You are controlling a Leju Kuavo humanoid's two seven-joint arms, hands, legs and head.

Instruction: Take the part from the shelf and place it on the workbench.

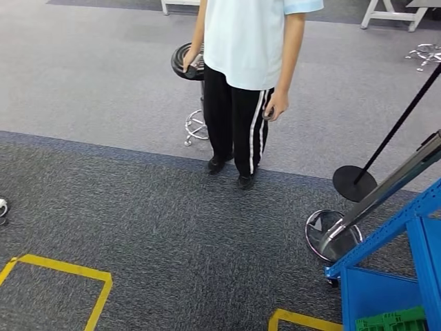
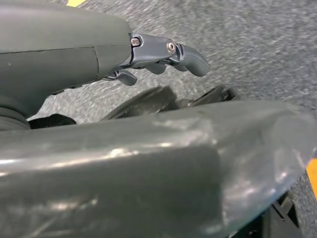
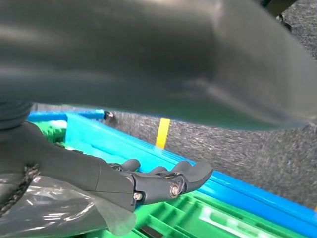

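Observation:
The blue shelf (image 1: 384,231) stands at the lower right of the head view, with a green crate (image 1: 390,321) inside it. In the right wrist view my right hand (image 3: 157,181) hovers over the green crate (image 3: 209,218) and the shelf's blue rail (image 3: 232,186), fingers stretched out and apart, nothing between them. A clear plastic film (image 3: 56,210) lies beside its palm; I cannot tell what it belongs to. My left hand (image 2: 164,54) hangs over grey carpet, fingers extended and holding nothing. I cannot make out any part in the crate.
A person (image 1: 244,69) stands ahead on the carpet, one hand on a black stool (image 1: 189,65). A black stanchion base (image 1: 355,183) and a chrome disc base (image 1: 333,234) sit beside the shelf. Yellow tape (image 1: 62,269) marks floor boxes near me.

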